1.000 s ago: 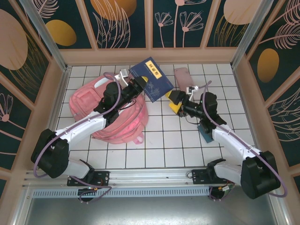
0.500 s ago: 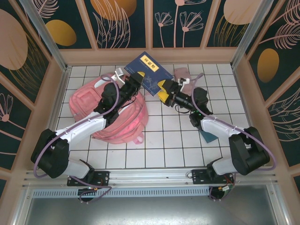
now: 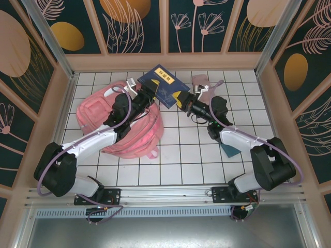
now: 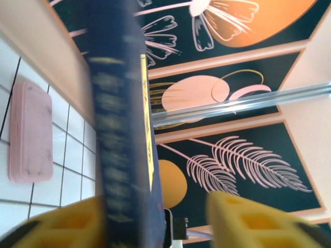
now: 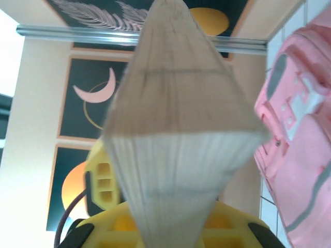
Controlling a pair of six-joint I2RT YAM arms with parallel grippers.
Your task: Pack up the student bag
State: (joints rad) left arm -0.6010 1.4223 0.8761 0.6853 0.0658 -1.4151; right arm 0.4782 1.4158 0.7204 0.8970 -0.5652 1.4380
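From above, your blue book is held up at the back, beside the student bag lying left on the tiles. At the left wrist, the left gripper has its jaws apart around the book's edge. At the right wrist, the right gripper clamps the page edge alone; that single hold could let the book pivot or slip.

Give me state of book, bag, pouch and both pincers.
book: closed, held off the table
right pincer: shut on the book's page edge
left pincer: open, book beside one finger
bag: lying on the table; open or zipped, cannot tell
pouch: flat on the table near the back wall
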